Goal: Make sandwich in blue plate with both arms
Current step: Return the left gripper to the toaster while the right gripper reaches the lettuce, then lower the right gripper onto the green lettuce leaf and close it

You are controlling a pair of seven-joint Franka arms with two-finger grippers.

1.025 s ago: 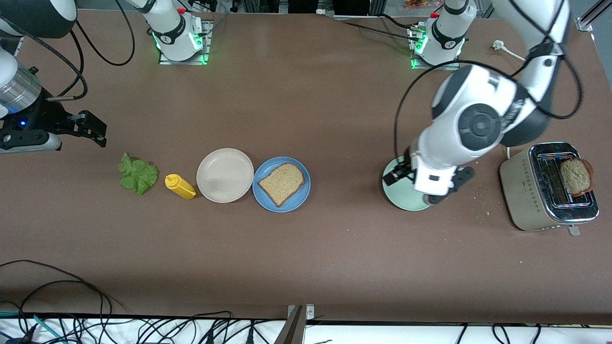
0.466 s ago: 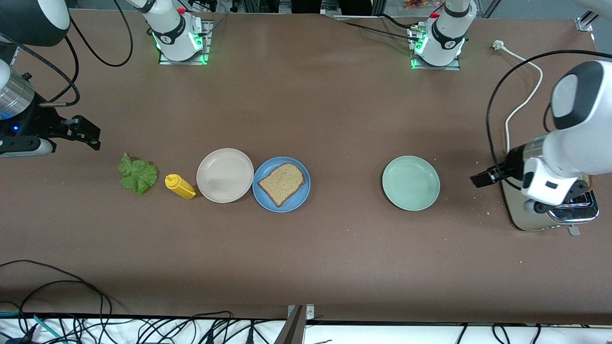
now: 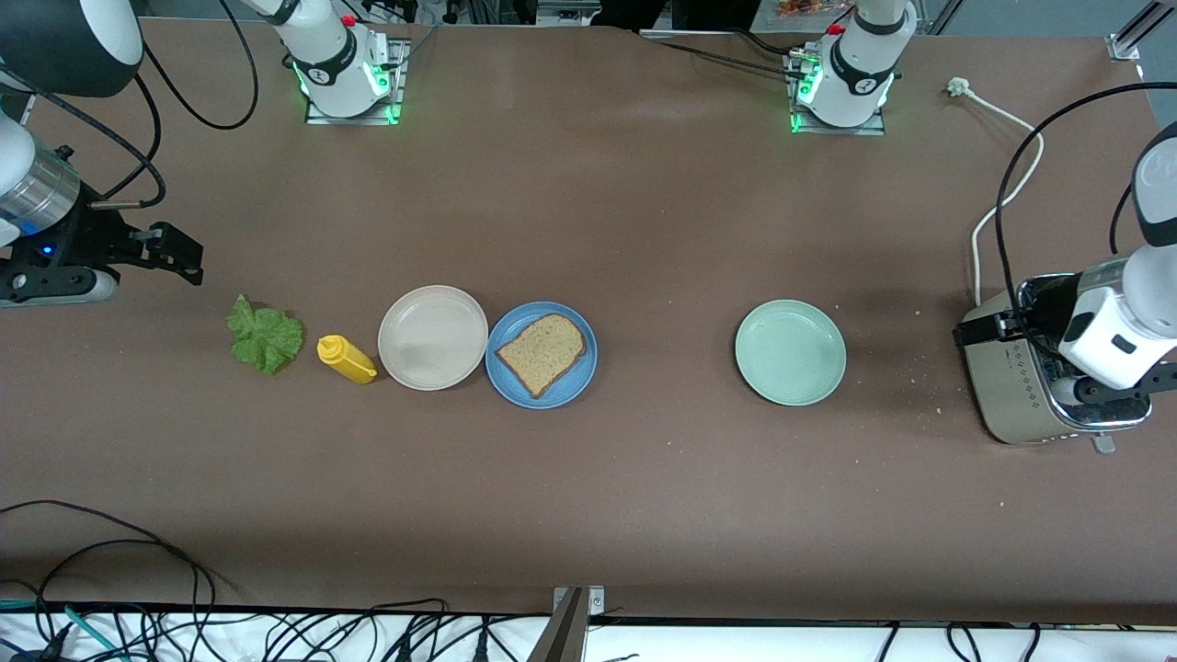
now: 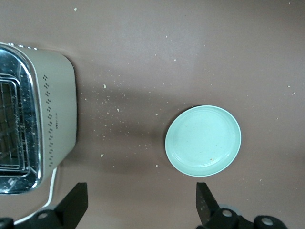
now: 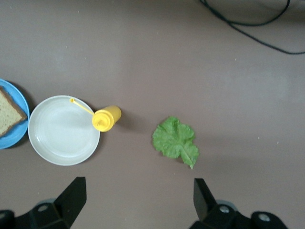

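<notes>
A slice of brown bread (image 3: 541, 353) lies flat on the blue plate (image 3: 572, 386), which stands near the middle of the table. The ruffled green lettuce leaf (image 3: 266, 338) lies on the table toward the right arm's end. My right gripper (image 3: 175, 250) hangs open and empty over bare table close to the lettuce (image 5: 175, 140); its wrist view also catches the blue plate (image 5: 16, 134) and the bread (image 5: 6, 112). My left gripper (image 3: 1007, 331) hangs open and empty over the toaster's edge (image 4: 55, 119), with bare table between its fingers (image 4: 76, 204).
Beside the blue plate stands a beige plate (image 3: 432, 337), then a yellow mustard bottle (image 3: 346, 359) lying on its side. A mint-green plate (image 3: 790, 352) sits between the blue plate and the toaster (image 3: 1021, 395). Crumbs dot the table around the toaster.
My left arm has swung from over the mint-green plate to over the toaster, now covering its slots. My right gripper has shifted only slightly.
</notes>
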